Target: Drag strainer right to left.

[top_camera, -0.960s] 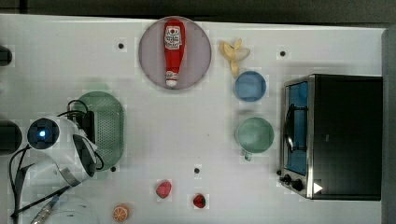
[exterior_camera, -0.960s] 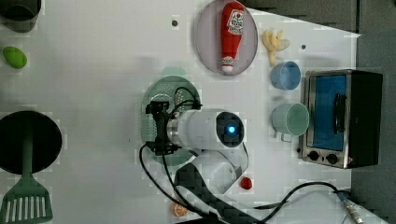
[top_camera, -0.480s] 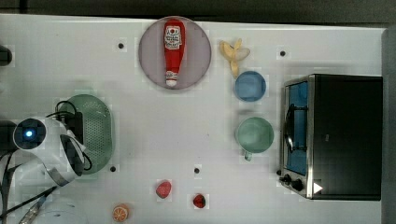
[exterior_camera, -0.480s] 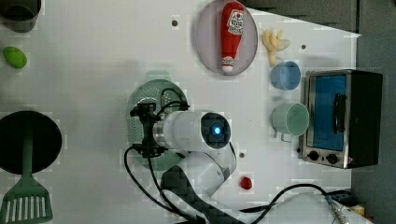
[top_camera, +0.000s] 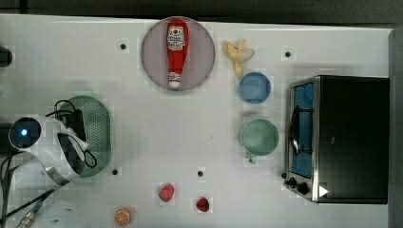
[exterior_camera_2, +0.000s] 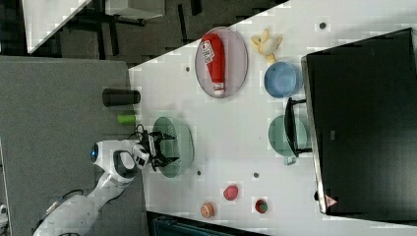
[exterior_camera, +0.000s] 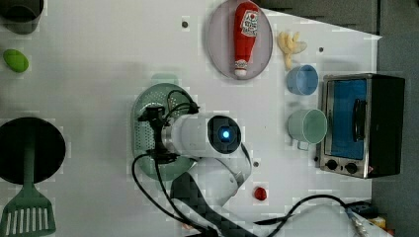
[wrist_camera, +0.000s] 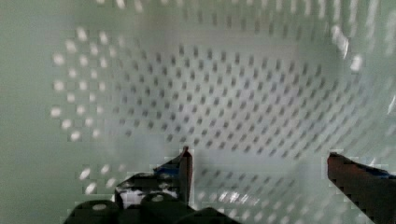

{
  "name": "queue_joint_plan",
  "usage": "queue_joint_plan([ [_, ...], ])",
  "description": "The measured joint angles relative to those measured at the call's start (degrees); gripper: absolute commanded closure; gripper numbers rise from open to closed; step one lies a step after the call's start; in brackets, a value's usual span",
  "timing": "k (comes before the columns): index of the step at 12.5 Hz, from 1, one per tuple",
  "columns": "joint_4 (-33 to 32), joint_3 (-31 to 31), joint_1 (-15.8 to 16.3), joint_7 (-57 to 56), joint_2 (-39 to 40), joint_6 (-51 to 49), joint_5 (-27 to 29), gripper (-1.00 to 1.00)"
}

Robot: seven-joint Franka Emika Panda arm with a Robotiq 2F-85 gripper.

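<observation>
The strainer [top_camera: 100,133], a pale mint-green oval colander dotted with holes, lies near the top view's left edge, partly under my white arm. In the right view my gripper [exterior_camera_2: 165,147] hangs over the strainer [exterior_camera_2: 183,142] with both black fingers spread apart inside the bowl. The wrist view looks straight into the strainer's perforated bottom [wrist_camera: 243,98]. There my gripper [wrist_camera: 261,172] is open, with nothing between its fingers [wrist_camera: 185,165]. In the left view the arm covers the right half of the strainer [exterior_camera: 147,101].
A purple plate [top_camera: 199,61] carries a ketchup bottle [top_camera: 176,50]. A banana [top_camera: 239,53], blue bowl [top_camera: 254,87], mint mug [top_camera: 258,137] and toaster oven [top_camera: 340,137] stand at the top view's right. Small toy fruits [top_camera: 166,192] lie near the front edge. A black pan [exterior_camera: 29,148] sits at the left view's left.
The arm and the strainer have slid toward the top view's left, most of it in the first half second. The strainer has hardly moved since.
</observation>
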Motion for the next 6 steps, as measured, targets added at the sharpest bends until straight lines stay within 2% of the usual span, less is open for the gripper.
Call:
queue_joint_plan([
  [2, -2.9, -3.3, 0.6, -6.3, -5.7, -5.3, -0.3, -1.00],
  [6, -2.1, -13.4, 1.6, -23.3, -21.7, -22.8, -0.3, -1.00],
])
